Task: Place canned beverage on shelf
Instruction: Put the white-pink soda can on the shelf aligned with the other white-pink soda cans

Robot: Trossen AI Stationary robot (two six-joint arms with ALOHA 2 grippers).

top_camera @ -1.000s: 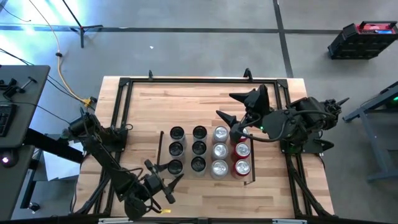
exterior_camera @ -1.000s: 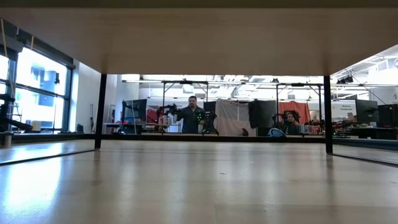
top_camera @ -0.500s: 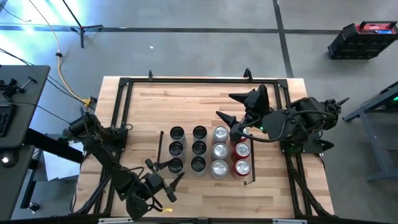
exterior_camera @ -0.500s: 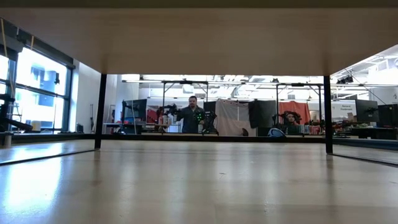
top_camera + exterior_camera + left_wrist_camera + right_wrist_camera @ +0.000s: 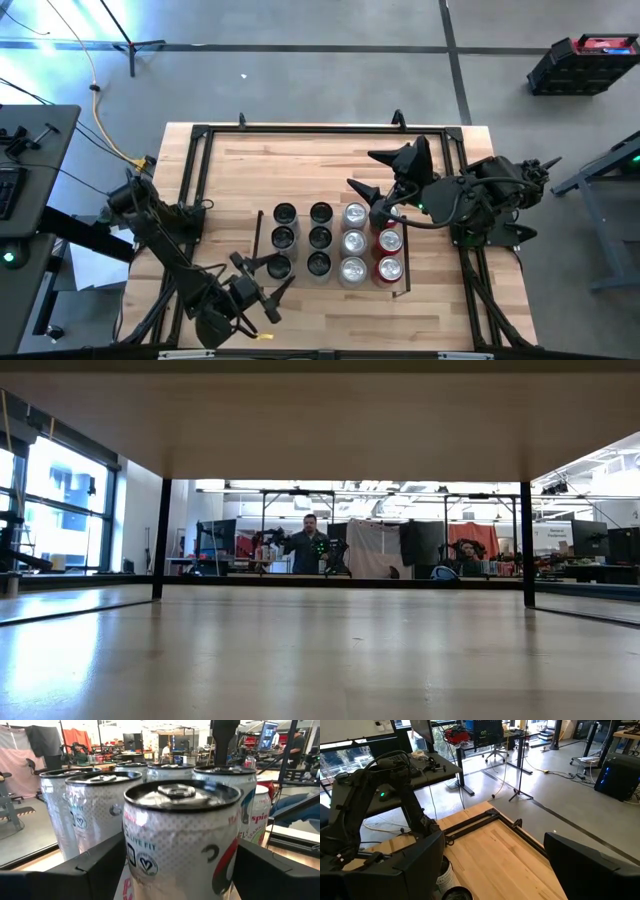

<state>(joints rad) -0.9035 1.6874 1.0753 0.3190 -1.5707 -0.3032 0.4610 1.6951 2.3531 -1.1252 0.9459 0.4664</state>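
Table (image 5: 330, 160): light wood, framed in black; both arms are reached in from the left and right sides.

Shelf (image 5: 332, 290): raised bay with thin black rails, set near the front edge of the table. Twelve cans are counted in it, all upright, in four columns. Two dark-topped columns are on the left, a silver-topped column next, three red cans (image 5: 389, 254) on the right.

Can (image 5: 280, 267): front one of the leftmost column, inside the shelf, upright. Its long axis is vertical, the lid is turned to the ceiling. In the left wrist view the can (image 5: 180, 840) fills the space between that arm's two fingers, with no clear gap seen on either side; the other cans are ranked behind it.

Left gripper (image 5: 262, 277): at the shelf's front left corner, raised, straddling this can. The jaws are spread wider than the can and no contact is seen; nothing is held. The can lies straight ahead of it, toward the right and slightly back. This is clearly the nearer arm.

Right gripper (image 5: 378, 178): hung over the back right of the shelf, just behind the silver and red columns, jaws spread wide, empty. It is well apart from the front-left can.

Judged: the can is set down and released, so a straight pull-back along the gripper's own line, away from the rows, is called for to avoid tipping it.
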